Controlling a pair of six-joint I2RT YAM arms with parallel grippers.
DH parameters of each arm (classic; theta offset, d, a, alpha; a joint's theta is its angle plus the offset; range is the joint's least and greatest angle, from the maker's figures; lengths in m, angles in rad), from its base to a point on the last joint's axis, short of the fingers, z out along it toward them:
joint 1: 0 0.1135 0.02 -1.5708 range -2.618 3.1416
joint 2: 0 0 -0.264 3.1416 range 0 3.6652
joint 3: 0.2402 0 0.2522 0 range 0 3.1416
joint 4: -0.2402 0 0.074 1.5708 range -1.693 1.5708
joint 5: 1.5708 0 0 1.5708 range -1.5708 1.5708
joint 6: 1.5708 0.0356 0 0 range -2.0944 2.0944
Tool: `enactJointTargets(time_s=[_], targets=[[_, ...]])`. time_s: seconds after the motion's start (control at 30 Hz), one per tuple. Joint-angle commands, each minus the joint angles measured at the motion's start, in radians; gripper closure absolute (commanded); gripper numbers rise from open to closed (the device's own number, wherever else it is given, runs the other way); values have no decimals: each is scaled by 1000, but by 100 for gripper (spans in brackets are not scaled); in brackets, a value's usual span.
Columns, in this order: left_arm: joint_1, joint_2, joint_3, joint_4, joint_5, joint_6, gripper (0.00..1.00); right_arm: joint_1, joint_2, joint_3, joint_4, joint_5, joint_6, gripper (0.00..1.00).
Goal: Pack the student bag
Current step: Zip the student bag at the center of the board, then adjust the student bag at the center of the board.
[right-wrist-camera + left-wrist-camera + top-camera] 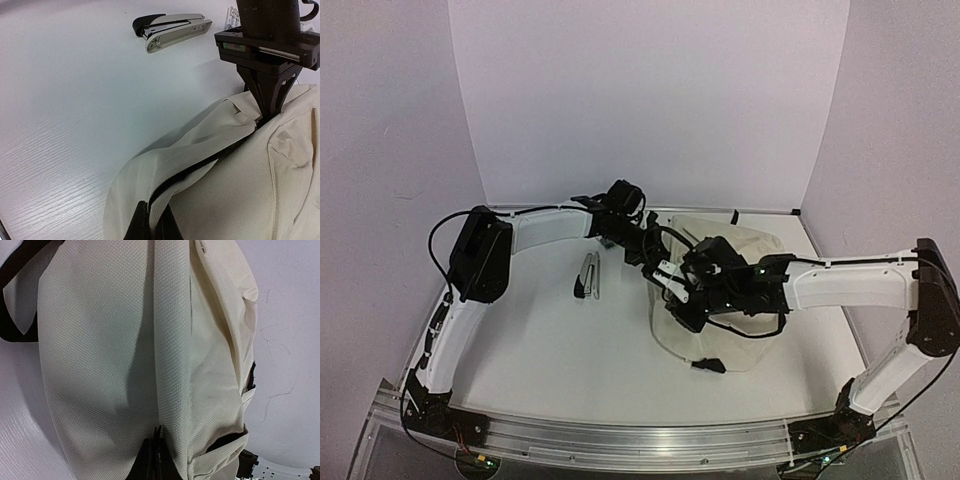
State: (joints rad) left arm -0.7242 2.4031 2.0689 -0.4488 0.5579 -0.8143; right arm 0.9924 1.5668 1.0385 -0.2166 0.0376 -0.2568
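The student bag (752, 256), cream fabric with a black zipper, lies on the white table right of centre. My left gripper (642, 248) is at the bag's far left corner and is shut on a raised fold of its fabric (170, 365). In the right wrist view the left gripper (261, 117) pinches the cloth at the end of the zipper. My right gripper (673, 291) is at the bag's left edge. It is shut on the cream flap (165, 175) beside the dark zipper opening, lifting it slightly off the table.
A silver and black stapler (588, 275) lies on the table left of the bag, also in the right wrist view as a stapler (172, 29). A black strap (14, 295) trails from the bag. White walls enclose the table on three sides.
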Motion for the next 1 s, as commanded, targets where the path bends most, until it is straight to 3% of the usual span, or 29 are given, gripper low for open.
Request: enactJointTargets(time_s=[0.0,0.03,0.2,0.3,0.4,0.6,0.83,0.9,0.97], targets=[[54,-60,64,66,-131,16,90,38,57,171,27,-144,55,96],[54,-87,57,46,-155,32,83,17,88,210,28,-159,69,90],[69,-264,-123,-46,-378,53,31,-114,145,374,2,-281,143,33],[89,-387,-306,-4,-436,29,17,-218,126,409,-31,-351,147,14],[91,-484,-437,29,-416,25,13,-322,112,431,-65,-375,108,3],[-15,-600,-661,205,-277,36,11,-567,275,547,-113,-380,131,2],[-180,-529,-660,188,-182,62,12,-777,551,812,-208,-540,171,2],[-187,-498,-638,155,-171,63,18,-810,602,847,-251,-588,168,2],[-187,-472,-626,141,-168,54,30,-828,625,837,-293,-636,153,6]])
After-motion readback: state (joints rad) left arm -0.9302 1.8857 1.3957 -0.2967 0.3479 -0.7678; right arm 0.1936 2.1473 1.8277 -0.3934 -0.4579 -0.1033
